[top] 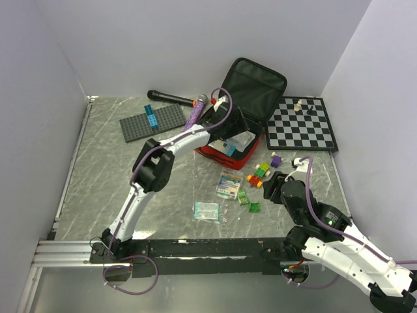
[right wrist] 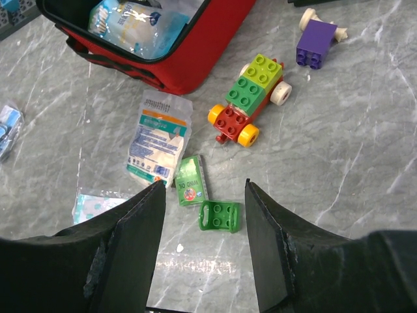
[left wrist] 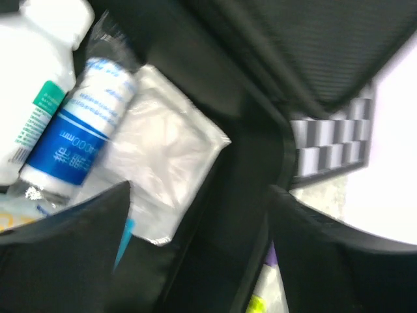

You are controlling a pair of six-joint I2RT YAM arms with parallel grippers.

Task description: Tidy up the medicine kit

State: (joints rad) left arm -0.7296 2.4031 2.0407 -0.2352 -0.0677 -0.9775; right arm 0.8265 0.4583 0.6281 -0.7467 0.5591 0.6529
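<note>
Bright, even light throughout; the left wrist view is motion-blurred.

A robotics lab test cell: plain white panel walls point(top: 163, 39) box in a grey marble-patterned bench point(top: 104, 169), with two white-and-black robot arms point(top: 151, 171) bolted to its aluminium rail point(top: 58, 251).

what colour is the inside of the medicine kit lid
Black, clearest on the medicine kit in the top external view.

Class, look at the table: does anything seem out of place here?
Yes. A green-and-red toy brick car and a flat green brick lie on the marble table in front of the open red fabric medicine kit, mixed with a white-and-blue medical packet left outside it.
</note>
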